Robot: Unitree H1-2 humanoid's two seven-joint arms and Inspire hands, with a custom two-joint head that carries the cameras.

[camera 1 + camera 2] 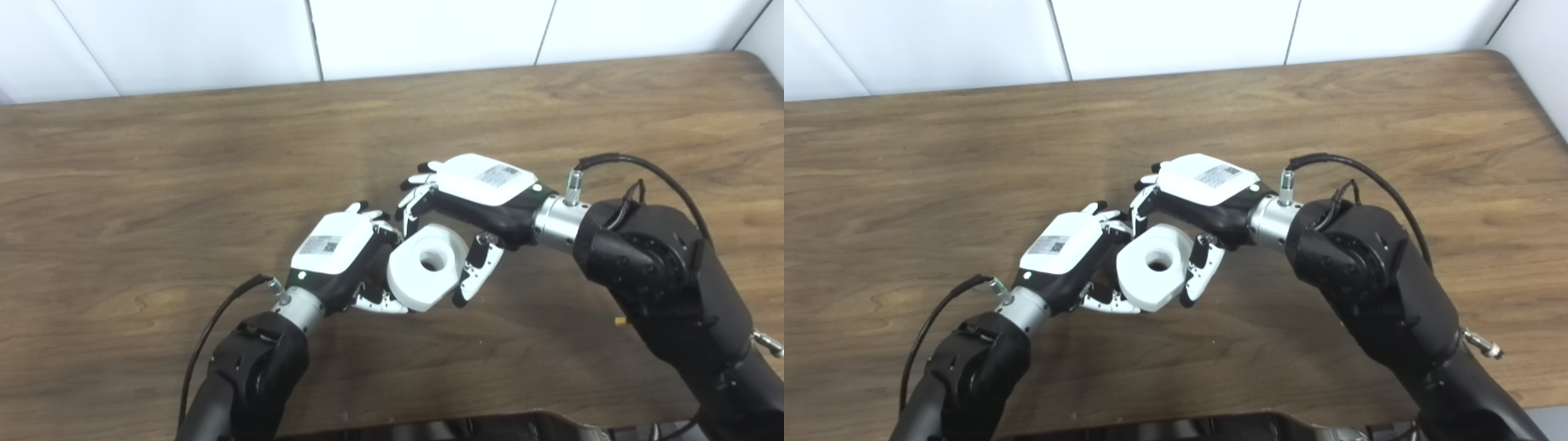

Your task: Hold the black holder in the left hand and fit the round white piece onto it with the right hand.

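Observation:
A round white piece [409, 277] with a centre hole sits tilted between my two hands, just above the wooden table [184, 153]. My left hand [337, 251] comes in from the lower left, its fingers curled under and beside the piece. It is closed on a dark part, the black holder [1099, 274], which shows only as a sliver; the rest is hidden by the hand and the piece. My right hand [478, 190] reaches in from the right. Its fingers [415, 199] arch over the piece's top edge and its thumb [474, 269] presses the right side.
White wall panels [429, 30] stand behind the table's far edge. The table's rounded right corner [756, 58] is at the upper right. A dark part of my body [465, 429] lies along the bottom edge.

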